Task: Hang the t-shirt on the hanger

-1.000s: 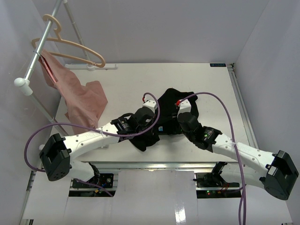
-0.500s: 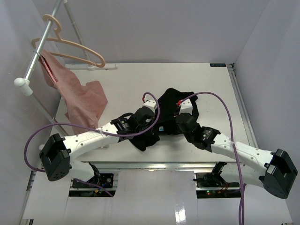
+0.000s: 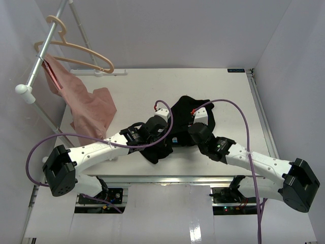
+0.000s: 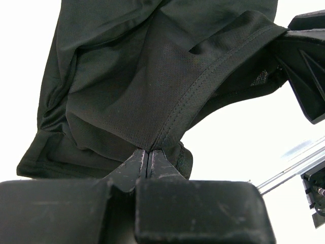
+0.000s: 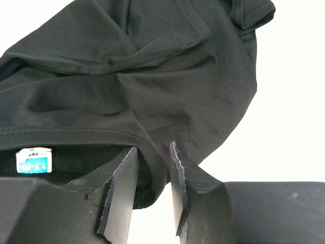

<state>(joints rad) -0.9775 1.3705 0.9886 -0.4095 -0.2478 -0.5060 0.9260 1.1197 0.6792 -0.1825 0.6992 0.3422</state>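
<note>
The black t-shirt (image 3: 185, 108) lies crumpled on the middle of the white table (image 3: 137, 86). My left gripper (image 4: 147, 152) is shut on a stitched edge of the t-shirt (image 4: 127, 76), holding that fold up. My right gripper (image 5: 154, 152) is open, its jaws standing on either side of the rolled collar edge of the t-shirt (image 5: 167, 61), close to a small blue and white label (image 5: 34, 160). In the top view both grippers meet over the shirt, the left (image 3: 161, 119) and the right (image 3: 195, 122). The tan wooden hanger (image 3: 76, 53) hangs bare on the rail at the far left.
A grey metal rail (image 3: 43, 56) slants up the left wall. A pink cloth (image 3: 89, 109) hangs from it down onto the table's left side. Purple cables loop off both arms. Walls close in the left, back and right.
The right arm has shifted slightly left toward the shirt's collar and its jaws have narrowed around the collar edge. The left gripper has stayed shut on the shirt.
</note>
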